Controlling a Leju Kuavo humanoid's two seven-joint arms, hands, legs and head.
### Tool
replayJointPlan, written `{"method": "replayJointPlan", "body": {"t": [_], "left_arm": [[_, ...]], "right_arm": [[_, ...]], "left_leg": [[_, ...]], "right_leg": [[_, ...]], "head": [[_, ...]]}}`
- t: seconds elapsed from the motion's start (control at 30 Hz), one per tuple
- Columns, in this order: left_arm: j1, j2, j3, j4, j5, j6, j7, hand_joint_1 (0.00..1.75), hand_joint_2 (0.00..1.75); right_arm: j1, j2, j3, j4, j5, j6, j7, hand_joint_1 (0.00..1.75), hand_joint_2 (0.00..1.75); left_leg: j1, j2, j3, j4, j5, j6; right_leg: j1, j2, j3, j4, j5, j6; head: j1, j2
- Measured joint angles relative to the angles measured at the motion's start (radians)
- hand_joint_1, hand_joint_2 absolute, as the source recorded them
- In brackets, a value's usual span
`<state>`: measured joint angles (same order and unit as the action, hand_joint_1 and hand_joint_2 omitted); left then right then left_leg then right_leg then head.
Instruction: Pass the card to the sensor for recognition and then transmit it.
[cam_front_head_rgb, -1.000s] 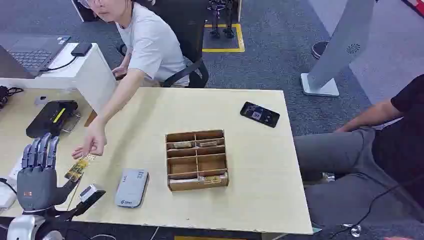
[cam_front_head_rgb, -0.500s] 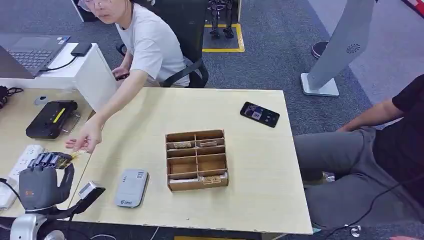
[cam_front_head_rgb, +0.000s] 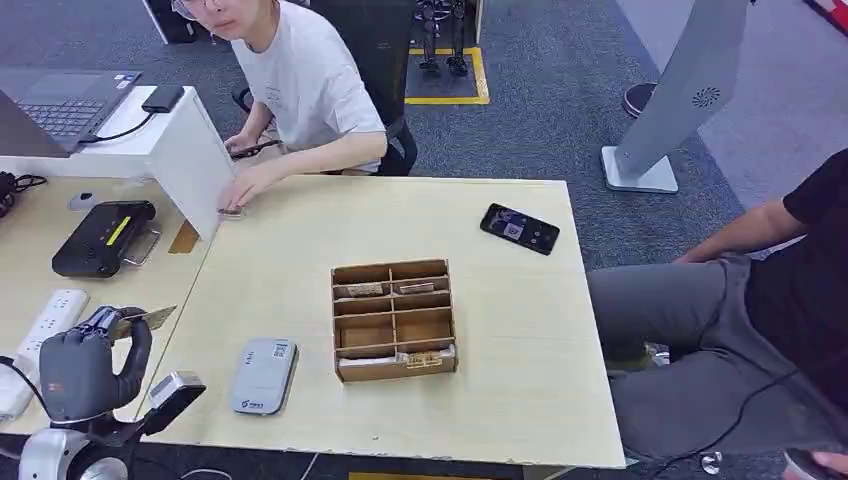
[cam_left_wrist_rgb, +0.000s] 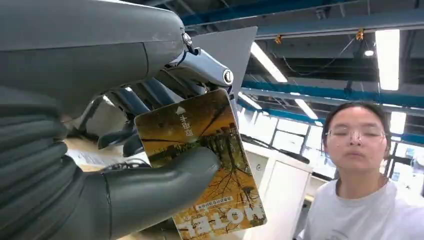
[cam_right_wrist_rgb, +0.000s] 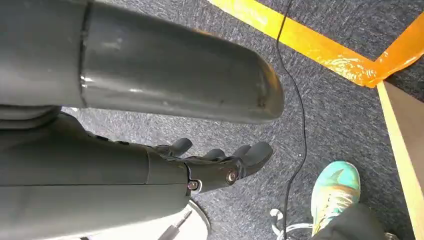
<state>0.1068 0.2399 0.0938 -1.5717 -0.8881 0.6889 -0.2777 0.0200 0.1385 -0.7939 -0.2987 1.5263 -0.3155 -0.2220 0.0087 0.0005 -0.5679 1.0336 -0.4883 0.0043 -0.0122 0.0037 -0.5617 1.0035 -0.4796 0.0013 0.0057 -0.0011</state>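
The card (cam_left_wrist_rgb: 210, 165) reads "HOTEL", seen inverted.

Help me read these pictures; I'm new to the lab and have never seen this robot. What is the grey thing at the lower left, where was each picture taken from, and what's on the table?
The grey thing is the robot's left hand, holding a card. The wide picture comes from a camera high on the robot's body, looking down. The close-up is from its left wrist: thumb and fingers pinch the card, with a person facing it. The third is from the right wrist: the right hand hangs above the carpet, holding nothing. On the table lie a grey card reader, a wooden divided box and a phone.
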Motion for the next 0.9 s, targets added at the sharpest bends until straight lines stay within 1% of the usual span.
{"method": "replayJointPlan", "body": {"t": [0.2, 0.23, 0.27, 0.33, 0.37, 0.4, 0.43, 0.47, 0.53, 0.67, 0.7, 0.83, 0.9], "left_arm": [[0.001, -0.008, 0.0, -0.007, 0.02, -0.002, -0.006, 1.75, 1.75], [0.001, -0.008, 0.0, -0.008, 0.053, -0.016, -0.008, 1.75, 1.75], [0.0, -0.01, 0.0, -0.013, 0.109, -0.056, -0.005, 1.75, 1.75], [-0.007, -0.022, -0.005, -0.023, 0.269, -0.229, 0.037, 1.75, 1.75], [-0.008, -0.027, -0.012, -0.033, 0.416, -0.387, 0.086, 1.75, 1.75], [-0.006, -0.03, -0.019, -0.045, 0.508, -0.522, 0.121, 1.75, 1.75], [-0.001, -0.033, -0.026, -0.057, 0.571, -0.603, 0.134, 1.75, 1.75], [0.002, -0.036, -0.033, -0.067, 0.611, -0.645, 0.146, 1.75, 1.75], [0.006, -0.04, -0.036, -0.085, 0.657, -0.671, 0.159, 1.75, 1.75], [0.014, -0.043, -0.047, -0.105, 0.763, -0.714, 0.197, 1.75, 1.75], [0.017, -0.047, -0.051, -0.108, 0.777, -0.712, 0.207, 1.75, 1.75], [0.017, -0.054, -0.073, -0.109, 0.734, -0.652, 0.258, 1.75, 1.75], [0.016, -0.057, -0.081, -0.108, 0.732, -0.637, 0.267, 1.75, 1.75]], "right_arm": [[0.005, 0.0, 0.002, -0.003, 0.0, 0.0, -0.002, 0.0, 0.0], [0.006, 0.0, 0.003, -0.004, -0.001, 0.0, -0.002, 0.0, 0.0], [0.007, 0.001, 0.004, -0.006, -0.005, 0.0, 0.0, 0.0, 0.0], [0.016, 0.007, 0.004, -0.023, -0.016, 0.022, 0.006, 0.0, 0.0], [0.023, 0.018, 0.004, -0.047, -0.021, 0.046, 0.01, 0.0, 0.0], [0.034, 0.029, 0.004, -0.075, -0.021, 0.071, 0.01, 0.0, 0.0], [0.045, 0.039, 0.004, -0.108, -0.021, 0.096, 0.012, 0.0, 0.0], [0.054, 0.047, 0.004, -0.132, -0.019, 0.109, 0.013, 0.0, 0.0], [0.072, 0.061, 0.004, -0.173, -0.017, 0.121, 0.017, 0.0, 0.0], [0.082, 0.073, 0.004, -0.211, -0.018, 0.116, 0.018, 0.0, 0.0], [0.082, 0.075, 0.004, -0.216, -0.018, 0.113, 0.016, 0.0, 0.0], [0.086, 0.083, 0.004, -0.225, -0.021, 0.093, 0.013, 0.0, 0.0], [0.085, 0.084, 0.004, -0.226, -0.022, 0.087, 0.013, 0.0, 0.0]], "left_leg": [[0.0, 0.0, 0.0, 0.0, 0.0, 0.0], [0.0, 0.0, 0.0, 0.0, 0.0, 0.0], [0.0, 0.0, 0.0, 0.0, 0.0, 0.0], [0.0, 0.0, 0.0, 0.0, 0.0, 0.0], [0.0, 0.0, 0.0, 0.0, 0.0, 0.0], [0.0, 0.0, -0.001, 0.0, 0.0, 0.0], [0.0, 0.0, -0.001, 0.0, 0.0, 0.0], [0.0, 0.0, -0.001, 0.0, 0.0, 0.0], [0.0, 0.0, -0.001, 0.0, 0.0, 0.0], [0.0, 0.0, -0.001, 0.0, 0.0, 0.0], [0.0, 0.0, -0.001, 0.0, 0.0, 0.0], [0.0, 0.0, -0.001, 0.0, 0.0, 0.0], [0.0, 0.0, -0.001, 0.0, 0.0, 0.0]], "right_leg": [[0.0, 0.0, 0.0, 0.0, 0.0, 0.0], [0.0, 0.0, 0.0, 0.0, 0.0, 0.0], [0.0, 0.0, -0.001, 0.0, 0.0, 0.0], [0.0, 0.0, 0.0, 0.0, 0.0, 0.0], [0.0, 0.0, 0.0, 0.0, 0.0, 0.0], [0.0, 0.0, 0.0, 0.0, 0.0, 0.0], [0.0, 0.0, 0.0, 0.0, 0.0, 0.0], [0.0, 0.0, 0.0, 0.0, 0.0, 0.0], [0.0, 0.001, -0.001, 0.0, 0.001, -0.001], [0.0, 0.0, -0.001, 0.0, 0.001, -0.001], [0.0, 0.0, -0.001, 0.0, 0.001, -0.001], [0.0, 0.0, -0.001, 0.0, 0.001, 0.0], [0.0, 0.0, -0.001, 0.0, 0.001, 0.0]], "head": [[0.0, 0.0], [0.0, 0.0], [0.0, 0.0], [0.0, 0.0], [0.0, 0.0], [0.0, 0.0], [0.0, 0.0], [0.0, 0.0], [0.0, 0.0], [0.0, 0.0], [0.0, 0.0], [0.0, 0.0], [0.0, 0.0]]}}
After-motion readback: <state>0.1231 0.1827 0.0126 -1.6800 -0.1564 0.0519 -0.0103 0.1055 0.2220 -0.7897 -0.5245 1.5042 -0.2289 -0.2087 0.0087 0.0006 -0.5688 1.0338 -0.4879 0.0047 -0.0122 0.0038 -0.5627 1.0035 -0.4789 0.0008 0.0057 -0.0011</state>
